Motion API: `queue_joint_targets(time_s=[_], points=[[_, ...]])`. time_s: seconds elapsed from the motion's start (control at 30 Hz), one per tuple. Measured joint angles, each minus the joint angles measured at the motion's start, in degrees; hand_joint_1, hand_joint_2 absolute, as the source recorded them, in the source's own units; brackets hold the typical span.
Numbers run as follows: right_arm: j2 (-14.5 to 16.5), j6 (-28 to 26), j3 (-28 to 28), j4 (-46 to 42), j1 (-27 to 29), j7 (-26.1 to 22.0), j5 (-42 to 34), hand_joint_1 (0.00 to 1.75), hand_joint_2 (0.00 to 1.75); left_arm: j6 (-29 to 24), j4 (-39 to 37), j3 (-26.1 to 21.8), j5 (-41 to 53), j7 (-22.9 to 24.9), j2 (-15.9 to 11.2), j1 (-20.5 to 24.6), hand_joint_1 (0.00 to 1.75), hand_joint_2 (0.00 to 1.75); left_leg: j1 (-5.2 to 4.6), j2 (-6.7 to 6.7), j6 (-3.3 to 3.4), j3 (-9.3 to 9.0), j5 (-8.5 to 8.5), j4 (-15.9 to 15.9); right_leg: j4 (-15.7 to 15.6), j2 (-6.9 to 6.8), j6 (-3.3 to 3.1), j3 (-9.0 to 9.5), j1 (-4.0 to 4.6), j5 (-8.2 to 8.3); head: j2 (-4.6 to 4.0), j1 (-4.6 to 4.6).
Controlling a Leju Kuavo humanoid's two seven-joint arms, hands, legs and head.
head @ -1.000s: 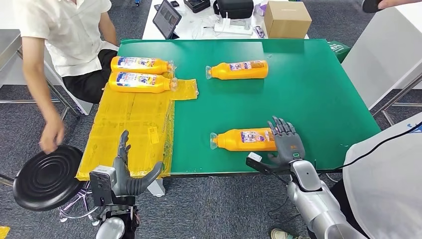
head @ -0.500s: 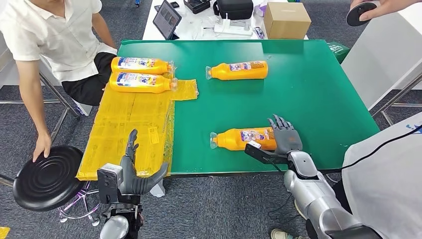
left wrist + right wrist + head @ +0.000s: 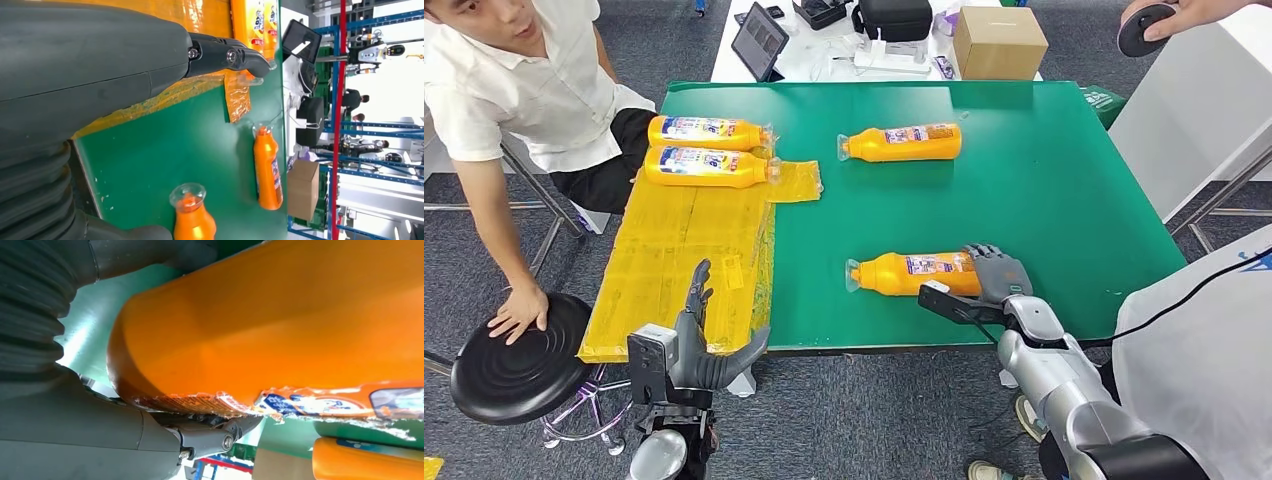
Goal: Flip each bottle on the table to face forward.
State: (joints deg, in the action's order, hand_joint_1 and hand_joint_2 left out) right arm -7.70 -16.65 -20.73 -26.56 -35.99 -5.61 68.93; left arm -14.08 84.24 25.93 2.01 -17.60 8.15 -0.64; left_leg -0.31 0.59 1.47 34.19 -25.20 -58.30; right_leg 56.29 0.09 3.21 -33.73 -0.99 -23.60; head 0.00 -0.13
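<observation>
Four orange bottles lie on their sides on the green table (image 3: 1044, 180). My right hand (image 3: 996, 275) grips the base end of the near bottle (image 3: 909, 273), fingers curled over it; up close that bottle (image 3: 280, 325) sits between thumb and fingers of the right hand (image 3: 75, 435). A second bottle (image 3: 902, 141) lies at the far middle. Two more bottles (image 3: 707, 131) (image 3: 709, 166) lie side by side on the yellow sheet (image 3: 684, 250) at the far left. My left hand (image 3: 699, 345) is open with fingers spread, raised higher than the table top near its front edge, holding nothing.
A person sits at the back left with one hand on a black stool (image 3: 519, 355). A cardboard box (image 3: 999, 38) and a tablet (image 3: 759, 38) stand on a table behind. Another person's hand holds a black disc (image 3: 1149, 22) at the top right. A white-clothed person stands at my right.
My right hand went from flat beside the near bottle's base to curled over it, and the bottle shifted slightly. My left hand moved a little to the right. The seated person's hand settled on the stool.
</observation>
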Motion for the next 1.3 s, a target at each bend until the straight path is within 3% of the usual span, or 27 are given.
queue_joint_targets(time_s=[0.27,0.47,0.63,0.8,0.93,1.13,1.3], points=[[-0.5,1.9,1.0,0.4,0.1,-6.8,-7.6,1.75,1.75,0.8,0.1,0.3,-0.4,0.0,0.0,0.0,0.0,1.75,0.01,0.0,-0.01,0.0,-0.02,0.0,0.0,0.0,0.01,-0.02,0.01,-0.01,0.0,0.01],[-0.5,2.5,5.2,-1.6,3.7,-15.6,-19.1,1.75,1.75,2.1,0.5,0.6,-3.0,-0.4,0.0,-1.2,0.0,1.75,0.01,-0.05,-0.03,-0.03,-0.05,0.0,0.0,0.01,0.0,0.02,0.01,-0.02,0.0,0.01],[0.5,3.7,7.9,-5.6,7.1,-18.8,-25.3,1.75,1.75,3.3,0.6,0.0,-8.7,-0.5,0.0,-1.7,0.0,1.75,0.03,-0.05,-0.03,-0.03,-0.04,0.0,0.0,0.01,0.0,0.05,0.03,-0.01,0.0,0.01],[3.2,7.7,8.7,-13.7,11.8,-19.3,-32.3,1.75,1.75,5.4,0.6,-2.6,-14.4,-0.1,0.2,-1.9,0.0,1.75,0.05,-0.08,-0.04,0.03,-0.03,0.0,0.0,0.02,-0.01,-0.03,0.04,-0.01,0.0,0.0],[6.0,10.2,8.3,-19.6,14.8,-17.8,-36.4,1.75,1.75,10.0,0.6,-3.7,-19.3,1.6,0.2,-1.9,0.0,1.75,0.06,-0.03,-0.04,0.24,-0.01,0.0,0.1,0.02,0.0,-0.19,0.04,-0.02,0.0,-0.01],[10.6,12.3,4.7,-22.7,14.8,-16.6,-39.9,1.75,1.75,18.5,0.6,-3.9,-29.0,4.1,0.2,-1.9,0.0,1.75,0.04,-0.03,-0.03,0.38,0.0,0.0,0.1,0.02,0.0,-0.32,0.02,-0.02,0.0,0.01],[13.9,12.6,1.0,-22.8,13.6,-16.3,-41.0,1.75,1.75,19.7,0.5,-4.0,-30.6,4.6,0.2,-1.0,0.0,1.75,0.05,0.02,-0.03,0.4,0.0,0.0,0.1,0.0,0.0,-0.36,0.03,-0.02,0.0,0.0]])
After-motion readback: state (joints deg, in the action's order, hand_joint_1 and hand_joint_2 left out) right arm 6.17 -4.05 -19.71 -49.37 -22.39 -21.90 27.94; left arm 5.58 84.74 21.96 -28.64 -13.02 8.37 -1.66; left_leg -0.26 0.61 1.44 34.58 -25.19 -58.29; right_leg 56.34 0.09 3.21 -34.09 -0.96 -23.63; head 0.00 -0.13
